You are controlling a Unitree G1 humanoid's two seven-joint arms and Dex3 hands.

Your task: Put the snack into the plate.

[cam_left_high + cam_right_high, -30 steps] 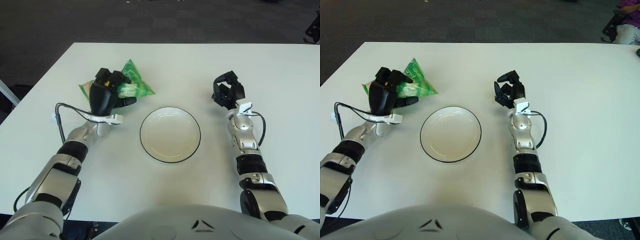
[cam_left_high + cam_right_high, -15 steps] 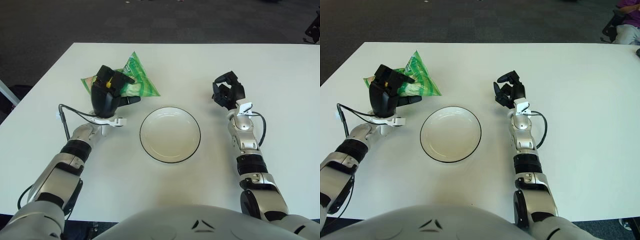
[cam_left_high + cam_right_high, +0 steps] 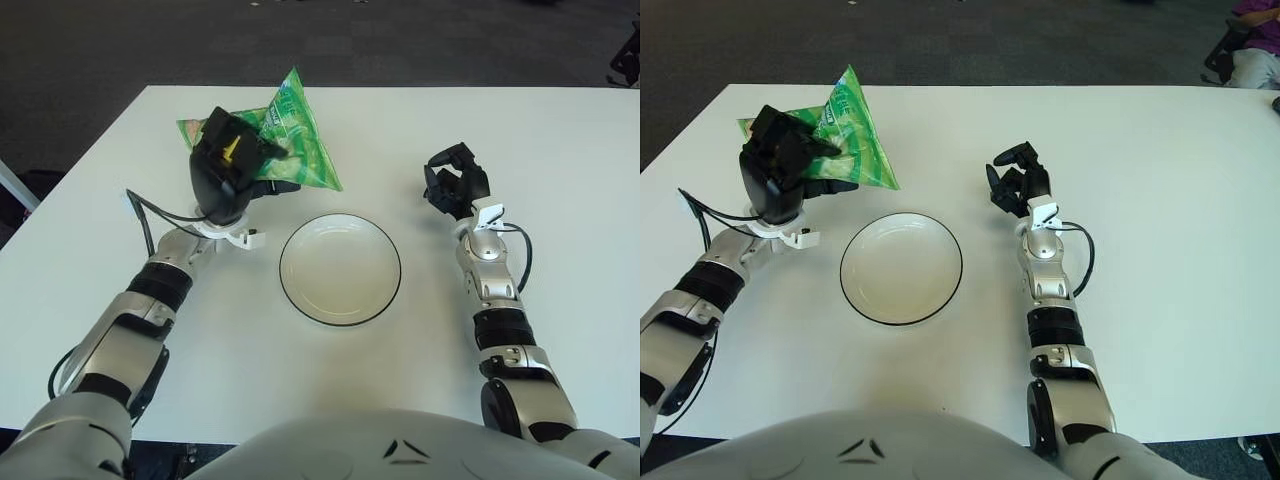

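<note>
A green snack bag (image 3: 295, 140) is held in my left hand (image 3: 235, 165), lifted above the table at the left, just up and left of the plate. The bag's corner sticks up and its right end hangs toward the plate. The white plate (image 3: 340, 268) with a dark rim lies empty in the middle of the white table (image 3: 560, 150). My right hand (image 3: 455, 185) rests on the table to the right of the plate, fingers curled and holding nothing. The same scene shows in the right eye view, with the bag (image 3: 855, 140) and the plate (image 3: 901, 267).
A black cable (image 3: 150, 215) loops off my left wrist. The dark carpet floor lies beyond the table's far edge. A person's seated figure (image 3: 1252, 40) shows at the far right corner.
My left hand has lifted the green snack bag off the table and carried it up and to the right, toward the plate. The right hand has not moved.
</note>
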